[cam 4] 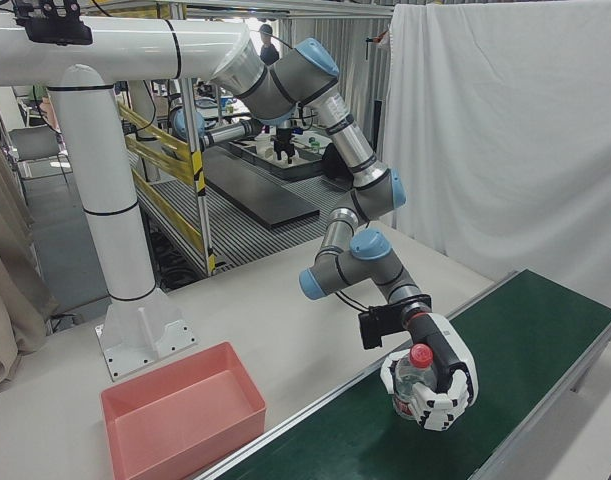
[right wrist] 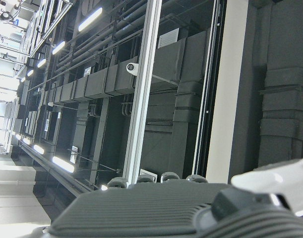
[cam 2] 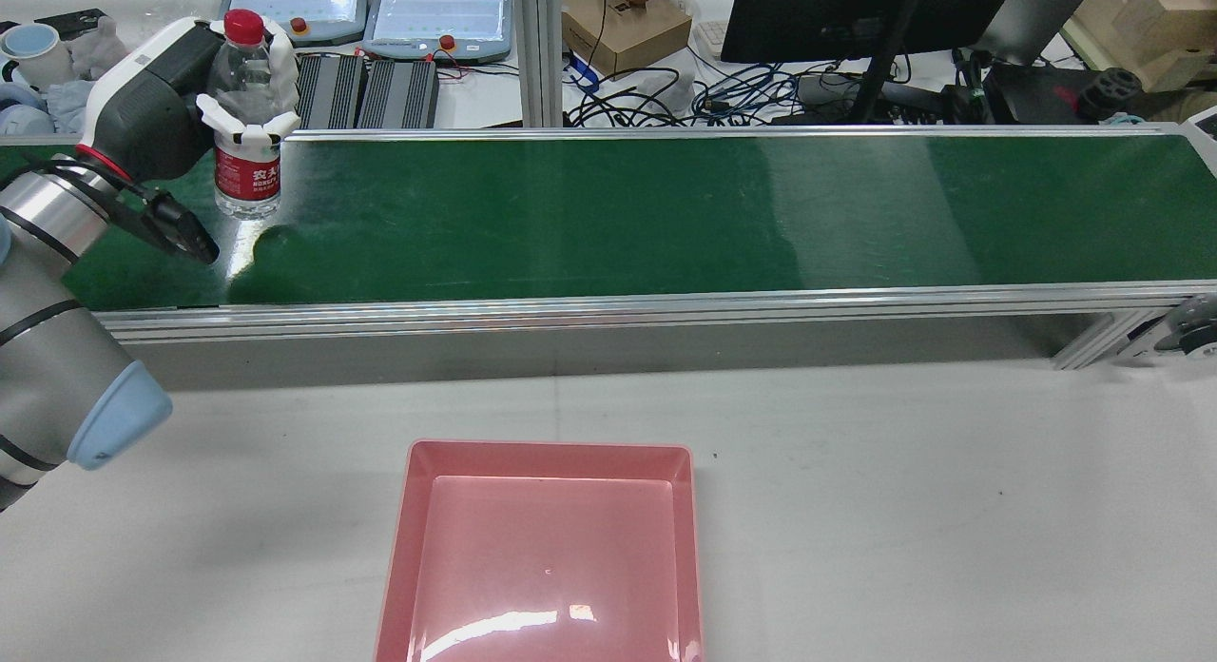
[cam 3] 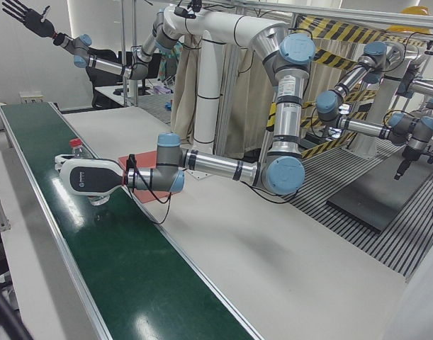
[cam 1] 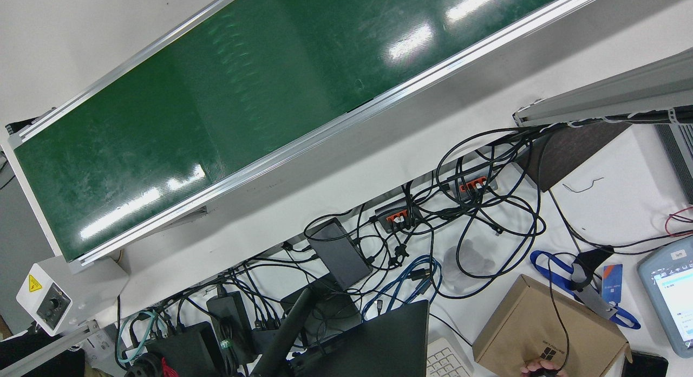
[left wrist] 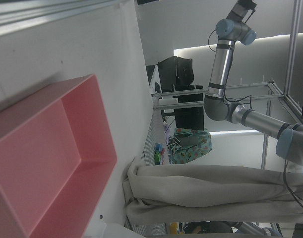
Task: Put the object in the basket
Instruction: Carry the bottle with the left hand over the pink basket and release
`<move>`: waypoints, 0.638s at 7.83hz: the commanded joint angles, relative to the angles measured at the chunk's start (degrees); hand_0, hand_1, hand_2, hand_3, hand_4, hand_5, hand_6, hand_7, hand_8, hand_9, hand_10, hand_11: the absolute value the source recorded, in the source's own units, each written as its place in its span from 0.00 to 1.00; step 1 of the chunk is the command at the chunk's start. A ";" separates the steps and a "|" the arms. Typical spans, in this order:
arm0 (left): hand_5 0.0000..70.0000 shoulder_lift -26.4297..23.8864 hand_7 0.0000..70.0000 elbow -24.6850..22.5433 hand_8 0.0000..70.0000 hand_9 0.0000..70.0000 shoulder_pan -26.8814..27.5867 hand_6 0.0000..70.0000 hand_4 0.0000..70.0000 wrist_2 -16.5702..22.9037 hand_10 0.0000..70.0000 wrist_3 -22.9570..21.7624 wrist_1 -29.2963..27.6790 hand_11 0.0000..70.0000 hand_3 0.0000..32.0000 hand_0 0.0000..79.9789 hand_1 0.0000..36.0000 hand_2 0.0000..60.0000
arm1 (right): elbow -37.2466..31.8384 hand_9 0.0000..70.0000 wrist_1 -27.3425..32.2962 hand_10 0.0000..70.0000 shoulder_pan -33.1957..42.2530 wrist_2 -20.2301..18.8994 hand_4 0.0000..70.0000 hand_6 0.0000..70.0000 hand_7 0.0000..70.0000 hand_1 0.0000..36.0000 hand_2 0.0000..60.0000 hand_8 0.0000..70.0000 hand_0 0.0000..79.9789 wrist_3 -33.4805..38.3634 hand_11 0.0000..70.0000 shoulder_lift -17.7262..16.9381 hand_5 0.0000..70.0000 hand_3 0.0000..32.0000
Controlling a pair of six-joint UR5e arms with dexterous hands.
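Far left on the green conveyor belt [cam 2: 608, 215]: left hand [cam 2: 242, 96] wrapped around an upright water bottle [cam 2: 245, 120], fingers at mid-body above the red label. Thin clear plastic, likely light, slick, crushable; mid-body hold suits. Pink basket [cam 2: 409, 510] sits near, right of it, empty; belt rail between. Right hand [cam 3: 23, 14] raised high, fingers spread, holding nothing.

We see a clear plastic water bottle [cam 2: 246, 120] with a red cap and a red label printed in white, standing upright on the green conveyor belt [cam 2: 608, 215] at its left end in the rear view; the left hand [cam 2: 238, 101] has its white fingers wrapped round the bottle's middle; the pink basket [cam 2: 542, 557], a shallow square tray with nothing in it, lies on the grey worktop [cam 2: 903, 472], well apart from the bottle.
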 commanded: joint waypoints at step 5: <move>1.00 -0.15 1.00 -22.55 1.00 1.00 7.77 1.00 0.77 0.26 1.00 0.50 15.12 1.00 0.00 1.00 1.00 0.92 | 0.00 0.00 0.00 0.00 0.00 0.00 0.00 0.00 0.00 0.00 0.00 0.00 0.00 0.00 0.00 0.00 0.00 0.00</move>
